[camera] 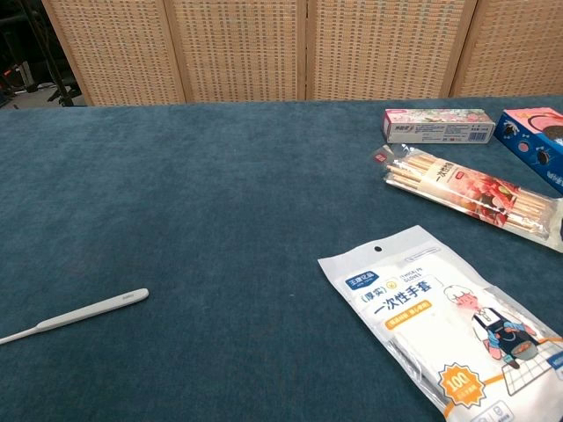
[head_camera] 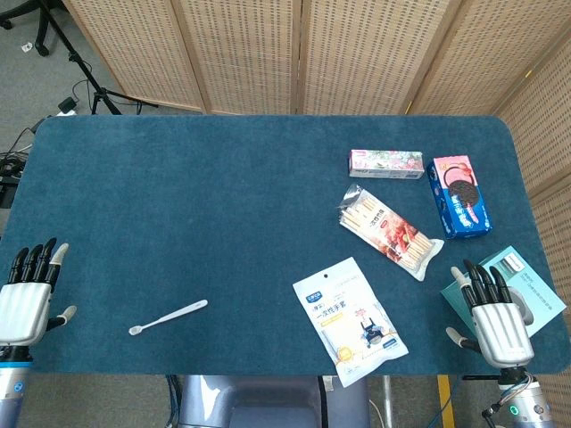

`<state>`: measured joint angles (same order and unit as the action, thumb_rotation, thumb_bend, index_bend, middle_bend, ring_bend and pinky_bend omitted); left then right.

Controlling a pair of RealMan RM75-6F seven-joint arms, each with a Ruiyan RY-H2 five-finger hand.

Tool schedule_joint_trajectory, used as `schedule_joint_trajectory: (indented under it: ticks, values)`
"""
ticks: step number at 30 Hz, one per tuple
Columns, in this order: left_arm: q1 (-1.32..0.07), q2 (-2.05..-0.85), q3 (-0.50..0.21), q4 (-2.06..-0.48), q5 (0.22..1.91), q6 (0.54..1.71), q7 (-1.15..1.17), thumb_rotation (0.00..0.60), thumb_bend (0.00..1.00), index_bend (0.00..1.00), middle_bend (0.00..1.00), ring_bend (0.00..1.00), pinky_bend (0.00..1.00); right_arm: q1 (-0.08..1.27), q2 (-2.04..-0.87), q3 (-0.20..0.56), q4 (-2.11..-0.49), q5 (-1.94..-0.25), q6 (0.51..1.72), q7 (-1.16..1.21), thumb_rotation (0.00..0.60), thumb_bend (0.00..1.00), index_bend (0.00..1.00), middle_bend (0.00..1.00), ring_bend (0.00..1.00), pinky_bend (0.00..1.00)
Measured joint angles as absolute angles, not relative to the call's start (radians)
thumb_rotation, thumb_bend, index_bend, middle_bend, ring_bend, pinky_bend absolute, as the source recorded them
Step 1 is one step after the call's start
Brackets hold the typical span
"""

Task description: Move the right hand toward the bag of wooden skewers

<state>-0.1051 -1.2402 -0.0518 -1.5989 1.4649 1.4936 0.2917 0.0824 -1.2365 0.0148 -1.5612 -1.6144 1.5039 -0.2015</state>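
The bag of wooden skewers (head_camera: 390,231) (camera: 471,191) is a clear pack with a red printed end, lying diagonally on the right half of the blue table. My right hand (head_camera: 495,316) rests near the front right corner, below and to the right of the bag, fingers extended and apart, holding nothing. It lies partly over a teal packet (head_camera: 526,287). My left hand (head_camera: 27,294) sits at the front left edge, fingers extended, empty. Neither hand shows in the chest view.
A white bag of disposable gloves (head_camera: 351,319) (camera: 449,325) lies front centre, between the right hand and the table's middle. A blue cookie box (head_camera: 459,196) and a pink-and-white toothpaste box (head_camera: 385,164) lie behind the skewers. A white toothbrush (head_camera: 168,316) (camera: 75,315) lies front left.
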Motion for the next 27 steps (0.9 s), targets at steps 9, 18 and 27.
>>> schedule_joint_trajectory:
  ticks: [9,18,27]
  values:
    - [-0.102,-1.241,-0.05,-1.603,1.473,1.503,0.296,0.6,0.02,0.0,0.0,0.0,0.0,0.083,-1.234,0.015,-1.559,-1.611,1.502,-0.192,0.6,0.0,0.0,0.0,0.0,0.0]
    - [-0.103,-1.242,-0.054,-1.596,1.469,1.502,0.285,0.6,0.02,0.0,0.0,0.0,0.0,0.084,-1.235,0.02,-1.559,-1.602,1.5,-0.193,0.6,0.0,0.0,0.0,0.0,0.0]
    - [-0.098,-1.242,-0.053,-1.601,1.477,1.515,0.29,0.6,0.02,0.0,0.0,0.0,0.0,0.084,-1.234,0.015,-1.557,-1.609,1.501,-0.192,0.6,0.0,0.0,0.0,0.0,0.0]
